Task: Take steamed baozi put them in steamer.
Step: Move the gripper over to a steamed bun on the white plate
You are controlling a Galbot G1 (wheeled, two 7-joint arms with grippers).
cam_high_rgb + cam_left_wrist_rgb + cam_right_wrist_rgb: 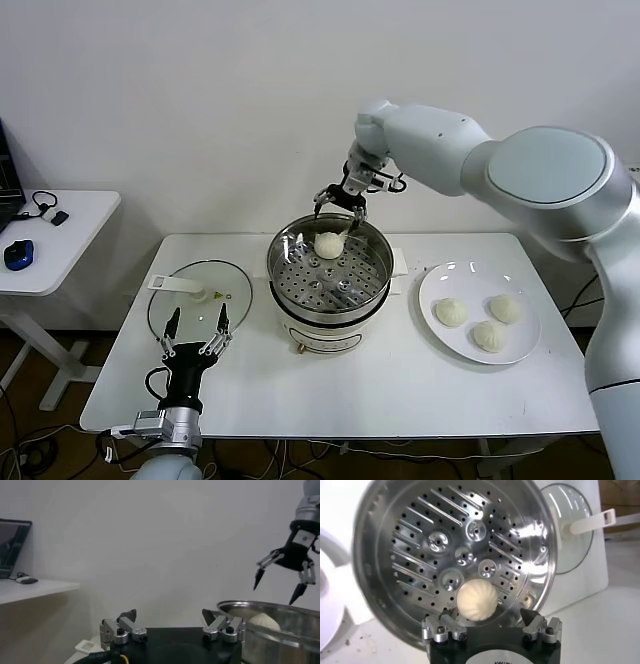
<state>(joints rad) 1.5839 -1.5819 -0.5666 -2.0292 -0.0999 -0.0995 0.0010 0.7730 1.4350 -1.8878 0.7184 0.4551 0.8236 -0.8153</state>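
The right hand (pixel 341 212) hangs with its fingers spread wide and empty just above the far rim of the steel steamer (pixel 283 268), where one baozi (pixel 329 244) lies on the perforated floor; three more baozi (pixel 479 322) wait on the white plate (pixel 430 291) right of the steamer. The first drop looks finished, so next comes a reach to the plate and a gentle pinch. The left hand (pixel 196 325), open, idles near the glass lid (pixel 190 298) left of the steamer.

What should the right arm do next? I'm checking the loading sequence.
Probably swing the right gripper over to the plate for another bun. Its fingers are open above the steamer, one baozi already lies on the perforated floor, and three baozi wait on the plate.
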